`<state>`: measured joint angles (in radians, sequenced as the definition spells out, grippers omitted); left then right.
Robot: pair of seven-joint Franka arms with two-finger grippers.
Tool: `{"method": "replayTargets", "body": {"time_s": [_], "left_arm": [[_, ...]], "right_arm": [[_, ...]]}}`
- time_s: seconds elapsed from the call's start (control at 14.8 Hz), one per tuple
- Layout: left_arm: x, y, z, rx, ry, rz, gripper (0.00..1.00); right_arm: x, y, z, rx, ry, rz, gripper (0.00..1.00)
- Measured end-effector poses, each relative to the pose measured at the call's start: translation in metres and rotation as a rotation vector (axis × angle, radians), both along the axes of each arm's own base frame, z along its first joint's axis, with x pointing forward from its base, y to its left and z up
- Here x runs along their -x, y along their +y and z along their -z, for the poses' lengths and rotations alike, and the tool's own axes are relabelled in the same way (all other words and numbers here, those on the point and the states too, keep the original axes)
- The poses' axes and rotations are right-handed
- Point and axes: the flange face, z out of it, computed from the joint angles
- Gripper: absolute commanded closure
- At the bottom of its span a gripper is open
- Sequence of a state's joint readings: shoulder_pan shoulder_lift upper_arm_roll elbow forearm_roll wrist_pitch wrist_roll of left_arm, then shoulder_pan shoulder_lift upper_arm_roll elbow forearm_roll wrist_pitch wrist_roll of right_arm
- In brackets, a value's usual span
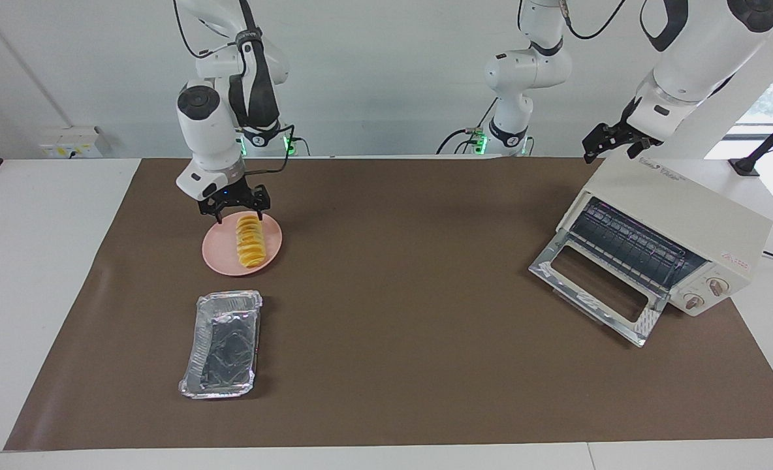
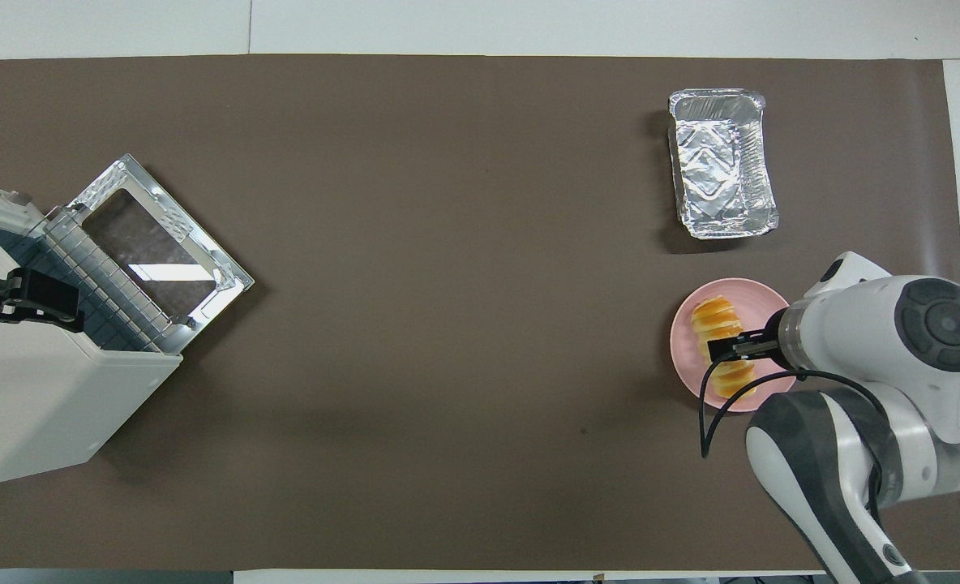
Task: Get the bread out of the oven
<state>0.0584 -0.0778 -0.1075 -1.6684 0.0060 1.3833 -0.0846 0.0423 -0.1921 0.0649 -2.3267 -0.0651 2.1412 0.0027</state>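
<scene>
The bread [image 1: 251, 240] [image 2: 719, 320], a golden ridged loaf, lies on a pink plate [image 1: 220, 256] [image 2: 685, 347] toward the right arm's end of the table. My right gripper [image 1: 235, 211] [image 2: 723, 349] hangs over the middle of the loaf, open, with nothing held. The cream-white oven [image 1: 680, 215] [image 2: 42, 405] stands toward the left arm's end, its glass door [image 1: 595, 287] [image 2: 156, 243] dropped open and the wire rack bare. Over the oven's top waits my left gripper [image 1: 612, 149] [image 2: 58, 307], open and empty.
An empty silver foil tray [image 1: 223, 346] [image 2: 722, 166] sits farther from the robots than the pink plate. A brown mat [image 1: 399, 294] covers the table. The oven's open door juts out onto the mat.
</scene>
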Motion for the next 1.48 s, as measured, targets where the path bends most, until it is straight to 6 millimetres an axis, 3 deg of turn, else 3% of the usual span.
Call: {"method": "replayTargets", "body": {"time_s": [0.27,0.54,1.01,1.21,1.48], "left_arm": [[0.0,0.0,0.0,0.0,0.0,0.0,0.0],[0.0,0.0,0.0,0.0,0.0,0.0,0.0],[0.0,0.0,0.0,0.0,0.0,0.0,0.0],[0.0,0.0,0.0,0.0,0.0,0.0,0.0],[0.0,0.0,0.0,0.0,0.0,0.0,0.0]], "right_arm": [[-0.02,-0.015,-0.077,-0.021,-0.003,0.047,0.0],[-0.022,-0.037,-0.155,-0.093,0.03,0.068,0.0],[-0.02,-0.086,-0.259,-0.104,0.07,0.029,0.0],[-0.029,-0.088,-0.271,-0.09,0.064,0.025,0.0],[-0.051,-0.087,-0.238,-0.081,0.072,0.019,0.0]]}}
